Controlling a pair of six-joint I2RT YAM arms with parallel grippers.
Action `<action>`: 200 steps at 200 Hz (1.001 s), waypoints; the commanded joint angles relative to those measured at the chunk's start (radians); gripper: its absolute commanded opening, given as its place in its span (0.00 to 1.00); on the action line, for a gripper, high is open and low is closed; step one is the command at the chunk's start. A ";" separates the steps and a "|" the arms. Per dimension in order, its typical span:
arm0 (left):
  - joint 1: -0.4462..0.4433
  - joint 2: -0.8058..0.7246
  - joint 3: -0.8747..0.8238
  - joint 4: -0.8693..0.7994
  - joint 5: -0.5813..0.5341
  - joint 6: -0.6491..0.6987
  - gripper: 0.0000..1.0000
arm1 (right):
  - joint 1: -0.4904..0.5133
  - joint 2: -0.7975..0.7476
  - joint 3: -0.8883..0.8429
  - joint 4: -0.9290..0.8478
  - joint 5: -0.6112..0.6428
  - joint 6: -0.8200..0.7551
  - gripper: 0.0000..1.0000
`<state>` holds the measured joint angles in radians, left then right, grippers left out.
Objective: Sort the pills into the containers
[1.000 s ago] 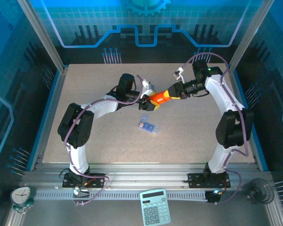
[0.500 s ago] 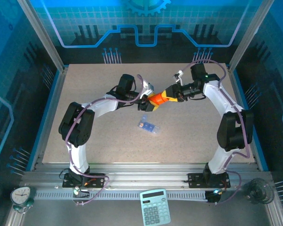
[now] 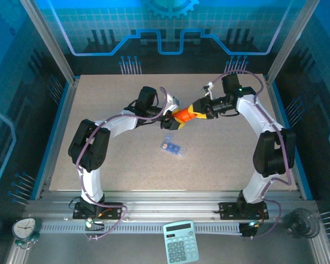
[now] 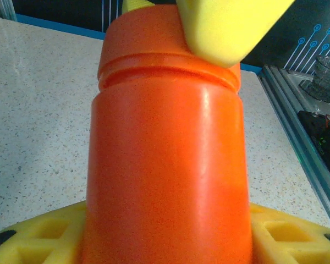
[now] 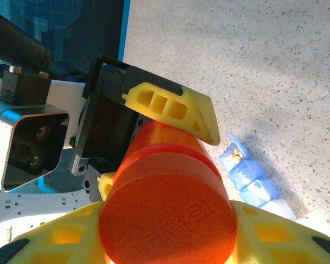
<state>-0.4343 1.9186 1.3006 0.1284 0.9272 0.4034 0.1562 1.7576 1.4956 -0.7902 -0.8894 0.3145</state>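
Both arms are meeting above the bench [image 3: 99, 104], sharing the orange pill bottle [image 3: 182, 115] in mid-air. The left hand [image 3: 173, 119] is clamping the bottle's body, and the right hand [image 3: 200, 109] is clamping its round cap [image 5: 165, 217]. This is looking like the cap-opening step, so next the right will be needing to twist and draw off while the left is bracing. The blue pill box [image 3: 173, 147] is lying on the bench just below, something orange showing in one end compartment.

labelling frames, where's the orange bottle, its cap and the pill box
orange bottle [image 4: 165, 181], left wrist view, middle of its body
cap [image 5: 165, 220], right wrist view, flat end face
pill box [image 3: 173, 147], top external view, its centre
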 commanded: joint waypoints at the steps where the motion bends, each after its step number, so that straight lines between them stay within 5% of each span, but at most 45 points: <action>1: -0.047 -0.011 0.070 0.111 0.062 0.041 0.13 | 0.074 0.010 -0.022 0.041 -0.008 0.041 0.42; 109: -0.047 -0.001 0.075 0.103 0.059 0.025 0.13 | 0.050 -0.058 0.007 0.060 0.027 0.079 0.72; 200: -0.039 0.012 0.032 0.277 0.045 -0.103 0.12 | -0.006 -0.156 -0.016 0.108 0.028 0.107 0.91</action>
<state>-0.4789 1.9190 1.3449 0.3244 0.9398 0.3355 0.1822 1.6474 1.4906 -0.7235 -0.8520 0.4015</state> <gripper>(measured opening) 0.533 0.894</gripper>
